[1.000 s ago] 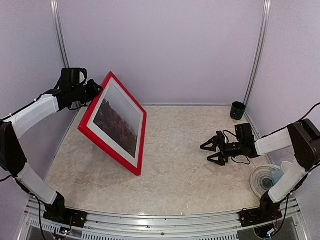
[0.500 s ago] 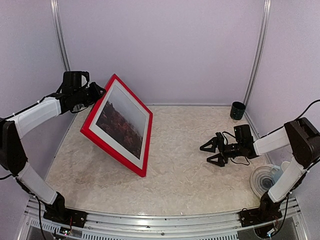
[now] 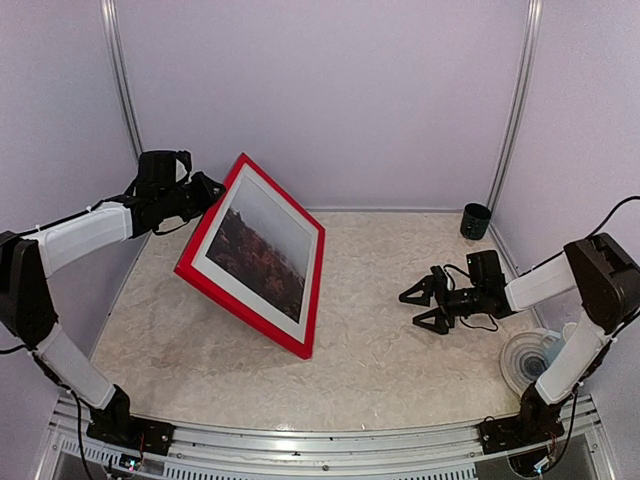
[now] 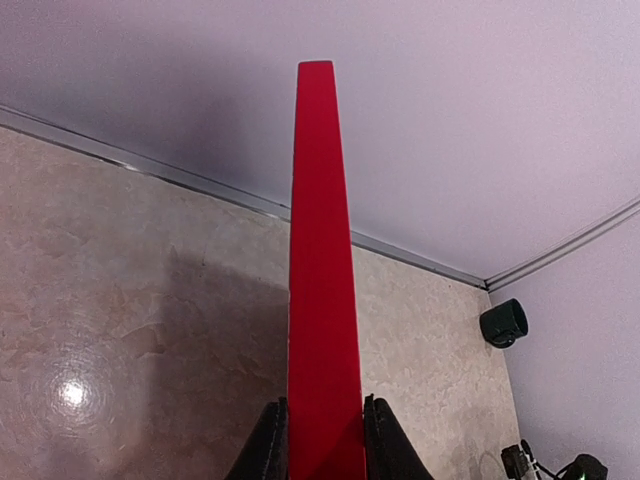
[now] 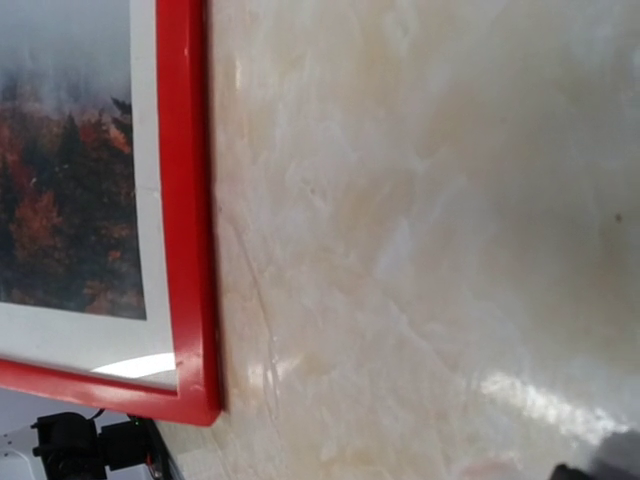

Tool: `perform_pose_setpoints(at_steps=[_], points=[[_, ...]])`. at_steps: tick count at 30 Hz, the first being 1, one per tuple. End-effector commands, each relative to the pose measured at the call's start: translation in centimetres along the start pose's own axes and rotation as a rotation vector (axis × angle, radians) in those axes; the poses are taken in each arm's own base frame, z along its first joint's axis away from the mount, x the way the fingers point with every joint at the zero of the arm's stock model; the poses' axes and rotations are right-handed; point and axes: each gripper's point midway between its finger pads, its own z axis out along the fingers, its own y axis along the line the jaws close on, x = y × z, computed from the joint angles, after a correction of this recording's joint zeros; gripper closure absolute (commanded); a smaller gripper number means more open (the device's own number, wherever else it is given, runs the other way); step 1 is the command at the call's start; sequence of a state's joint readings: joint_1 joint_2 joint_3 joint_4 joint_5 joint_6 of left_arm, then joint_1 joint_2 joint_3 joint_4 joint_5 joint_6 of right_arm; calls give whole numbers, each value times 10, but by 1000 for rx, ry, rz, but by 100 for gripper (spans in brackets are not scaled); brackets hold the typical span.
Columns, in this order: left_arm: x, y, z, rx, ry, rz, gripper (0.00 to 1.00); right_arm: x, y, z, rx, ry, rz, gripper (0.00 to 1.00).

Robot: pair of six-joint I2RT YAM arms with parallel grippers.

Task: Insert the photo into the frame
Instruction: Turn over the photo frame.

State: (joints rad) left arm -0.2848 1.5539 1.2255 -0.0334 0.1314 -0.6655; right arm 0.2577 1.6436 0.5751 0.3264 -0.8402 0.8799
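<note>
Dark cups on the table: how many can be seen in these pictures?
1. The dark cup stands at the far right corner of the table, by the wall. The tilted frame could hide another behind it.

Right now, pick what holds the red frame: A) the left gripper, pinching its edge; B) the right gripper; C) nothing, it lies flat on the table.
A: the left gripper clamps an edge of the frame, holding it tilted; the right gripper is open, apart.
</note>
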Motion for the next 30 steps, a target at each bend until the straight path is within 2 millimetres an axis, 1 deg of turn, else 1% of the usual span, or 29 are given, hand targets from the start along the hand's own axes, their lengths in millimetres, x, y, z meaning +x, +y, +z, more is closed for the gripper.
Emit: perform_pose_setpoints(at_steps=[1, 8, 22, 30], points=[[9, -15, 8, 45, -13, 73, 100, -7, 0, 1, -7, -14, -13, 1], [25, -18, 13, 50, 13, 77, 100, -4, -3, 2, -4, -12, -10, 1], [55, -20, 19, 49, 46, 68, 100, 0, -8, 5, 0, 0, -3, 1], [63, -17, 18, 45, 46, 56, 100, 1, -9, 6, 1, 5, -1, 1]])
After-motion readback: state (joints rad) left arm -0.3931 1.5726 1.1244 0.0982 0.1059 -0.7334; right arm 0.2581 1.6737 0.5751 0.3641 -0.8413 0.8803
